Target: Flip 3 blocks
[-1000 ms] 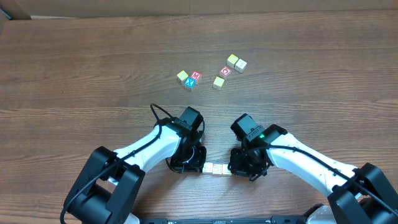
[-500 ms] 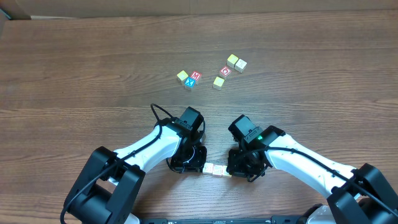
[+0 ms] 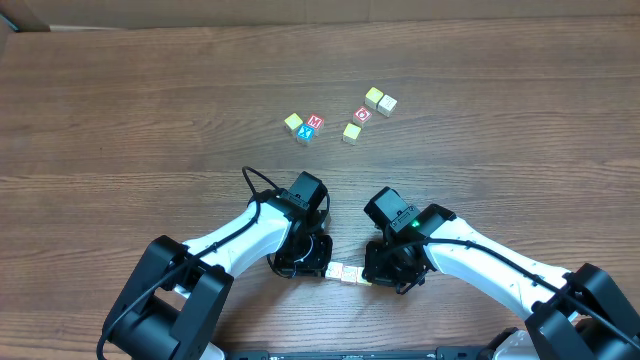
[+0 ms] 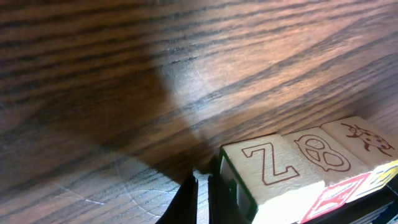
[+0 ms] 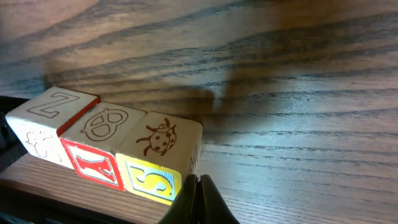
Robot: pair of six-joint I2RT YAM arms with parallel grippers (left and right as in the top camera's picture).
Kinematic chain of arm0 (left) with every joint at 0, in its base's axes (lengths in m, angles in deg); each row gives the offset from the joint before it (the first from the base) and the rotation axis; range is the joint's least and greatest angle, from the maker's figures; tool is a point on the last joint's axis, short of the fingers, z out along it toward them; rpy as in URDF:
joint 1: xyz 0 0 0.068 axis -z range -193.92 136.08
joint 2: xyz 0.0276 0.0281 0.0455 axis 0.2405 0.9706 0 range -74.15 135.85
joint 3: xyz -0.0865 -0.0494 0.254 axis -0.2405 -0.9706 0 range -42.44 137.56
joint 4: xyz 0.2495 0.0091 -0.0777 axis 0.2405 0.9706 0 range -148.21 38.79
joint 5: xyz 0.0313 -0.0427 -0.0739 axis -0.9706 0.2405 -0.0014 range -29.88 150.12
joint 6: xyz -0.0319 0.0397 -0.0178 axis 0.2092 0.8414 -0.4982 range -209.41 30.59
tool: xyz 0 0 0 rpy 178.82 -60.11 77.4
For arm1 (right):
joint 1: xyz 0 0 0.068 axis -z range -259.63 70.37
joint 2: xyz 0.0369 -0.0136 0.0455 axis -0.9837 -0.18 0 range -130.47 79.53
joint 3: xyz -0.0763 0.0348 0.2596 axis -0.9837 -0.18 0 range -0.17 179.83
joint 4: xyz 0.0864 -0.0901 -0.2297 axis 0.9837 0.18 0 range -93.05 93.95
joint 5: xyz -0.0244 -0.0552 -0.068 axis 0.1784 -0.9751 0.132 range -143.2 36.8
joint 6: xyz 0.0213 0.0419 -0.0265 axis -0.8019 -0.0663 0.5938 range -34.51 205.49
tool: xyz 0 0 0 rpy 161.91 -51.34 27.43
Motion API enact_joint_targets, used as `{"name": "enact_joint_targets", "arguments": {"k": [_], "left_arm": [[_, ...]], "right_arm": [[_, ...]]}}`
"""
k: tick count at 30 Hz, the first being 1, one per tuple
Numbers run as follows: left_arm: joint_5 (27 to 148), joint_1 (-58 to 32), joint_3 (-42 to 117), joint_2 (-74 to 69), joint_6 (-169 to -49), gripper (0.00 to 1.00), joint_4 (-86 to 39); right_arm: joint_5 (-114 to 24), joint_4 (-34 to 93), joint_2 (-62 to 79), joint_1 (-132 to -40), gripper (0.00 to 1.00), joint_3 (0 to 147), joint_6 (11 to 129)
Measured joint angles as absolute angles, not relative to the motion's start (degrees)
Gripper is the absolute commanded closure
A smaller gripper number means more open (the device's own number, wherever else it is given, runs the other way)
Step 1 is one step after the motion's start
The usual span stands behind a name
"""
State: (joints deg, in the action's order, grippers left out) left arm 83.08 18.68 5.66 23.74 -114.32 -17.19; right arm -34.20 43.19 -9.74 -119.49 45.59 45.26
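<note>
Three small wooden blocks (image 3: 349,273) sit edge to edge in one straight row on the dark, strongly grained wood table (image 3: 150,100), lying between the two claws.

The left claw (image 4: 203,186) has its thin black fingers pinched together with only a slit between them, and it grips nothing. The Z block (image 4: 268,167) lies just to its right. It is a square-cornered cube with a matte cream top, a red outlined letter and a green-edged side. Whether the fingers touch it cannot be told.

The right claw (image 5: 198,186) is likewise closed to a narrow point and holds nothing. The ladybug block (image 5: 163,142) sits just ahead and to its left. Its top bears a brown line drawing, and its near face is yellow with a blue S.

Between those two sits the 8 block (image 5: 102,124), with an outlined 8 on its cream top and a red-framed I on its near face.

Well beyond both claws, a scatter of loose cubes (image 3: 352,132) lies on the table, their faces yellow, cream, red and blue.
</note>
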Motion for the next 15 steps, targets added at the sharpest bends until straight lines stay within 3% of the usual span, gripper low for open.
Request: {"name": "enact_joint_targets", "arguments": {"k": [15], "left_arm": [[82.90, 18.68, 5.59, 23.71, -113.07, 0.96, -17.58]], "right_arm": [[-35.64, 40.91, -9.78, -119.47, 0.96, 45.57, 37.66]]}}
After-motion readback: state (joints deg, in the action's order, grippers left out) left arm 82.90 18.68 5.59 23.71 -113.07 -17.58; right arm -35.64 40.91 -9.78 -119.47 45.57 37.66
